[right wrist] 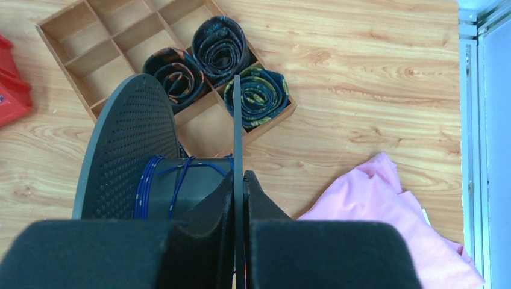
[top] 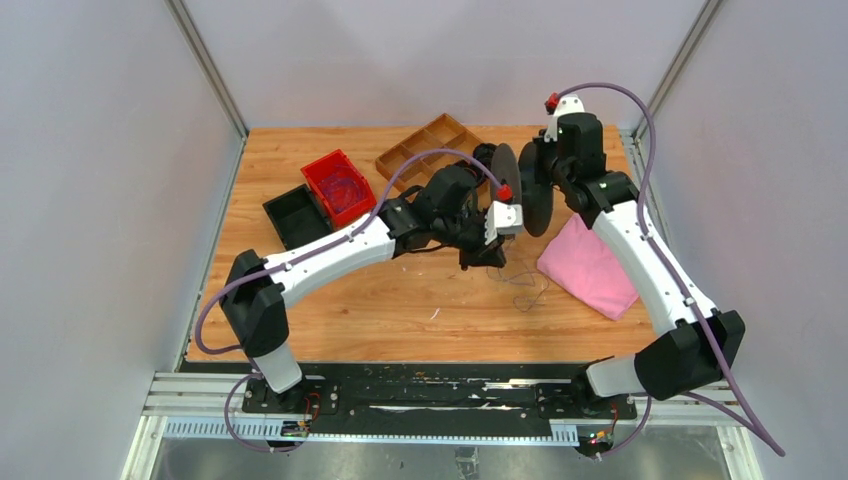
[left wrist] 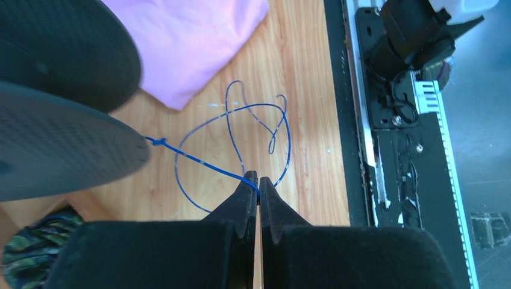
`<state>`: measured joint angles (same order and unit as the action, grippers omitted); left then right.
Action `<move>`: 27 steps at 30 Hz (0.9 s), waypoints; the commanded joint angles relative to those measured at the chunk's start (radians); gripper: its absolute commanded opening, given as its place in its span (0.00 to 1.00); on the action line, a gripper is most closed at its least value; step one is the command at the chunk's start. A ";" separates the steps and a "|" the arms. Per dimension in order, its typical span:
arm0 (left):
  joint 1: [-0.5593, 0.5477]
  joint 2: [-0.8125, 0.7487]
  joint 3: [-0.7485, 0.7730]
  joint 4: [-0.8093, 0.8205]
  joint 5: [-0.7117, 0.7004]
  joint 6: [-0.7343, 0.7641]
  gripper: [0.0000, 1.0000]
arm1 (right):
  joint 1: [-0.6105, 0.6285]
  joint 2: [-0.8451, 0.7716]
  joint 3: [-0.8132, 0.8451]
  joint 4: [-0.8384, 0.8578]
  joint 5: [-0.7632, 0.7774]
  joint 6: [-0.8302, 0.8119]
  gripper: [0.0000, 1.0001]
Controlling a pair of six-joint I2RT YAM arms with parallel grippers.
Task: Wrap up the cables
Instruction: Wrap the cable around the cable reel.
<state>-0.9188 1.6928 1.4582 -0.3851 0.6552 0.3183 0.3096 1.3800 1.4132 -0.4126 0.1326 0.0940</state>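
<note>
Top: the right gripper (top: 540, 165) holds the spool (top: 508, 175) on edge near the tabletop's (top: 400, 310) far edge, ready for winding. Left wrist: the left gripper (left wrist: 258, 180) is pinched shut on the blue cable (left wrist: 199, 161), so it runs tight to the spool. Loose loops lie by the pink cloth (left wrist: 193, 42). Right wrist: jaws squeeze the spool's thin side.

Saw plain pale walls (top: 100, 150) on three sides, aluminium posts (top: 208, 65) at corners. Noted light wood-grain surface (top: 400, 310) under even light, black rail plate (top: 440, 385) along near edge.

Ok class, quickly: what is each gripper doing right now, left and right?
Left gripper: closed, pinching the cable.
Right gripper: closed on the rim of the spool.
</note>
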 commanded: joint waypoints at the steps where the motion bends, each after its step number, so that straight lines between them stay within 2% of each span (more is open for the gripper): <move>1: -0.014 -0.007 0.100 -0.097 0.033 -0.010 0.00 | 0.021 -0.029 -0.045 0.156 0.118 -0.026 0.01; 9: -0.003 0.048 0.260 -0.163 -0.019 -0.034 0.00 | 0.057 -0.062 -0.149 0.216 0.110 -0.063 0.01; 21: 0.090 0.105 0.377 -0.198 -0.028 -0.159 0.02 | 0.072 -0.130 -0.283 0.285 0.013 -0.145 0.01; 27: 0.106 0.140 0.415 -0.199 0.003 -0.198 0.03 | 0.084 -0.135 -0.295 0.291 -0.007 -0.167 0.01</move>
<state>-0.8257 1.8244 1.8038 -0.6212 0.6044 0.1638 0.3744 1.2659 1.1336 -0.1635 0.1234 -0.0017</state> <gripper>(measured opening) 0.027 0.035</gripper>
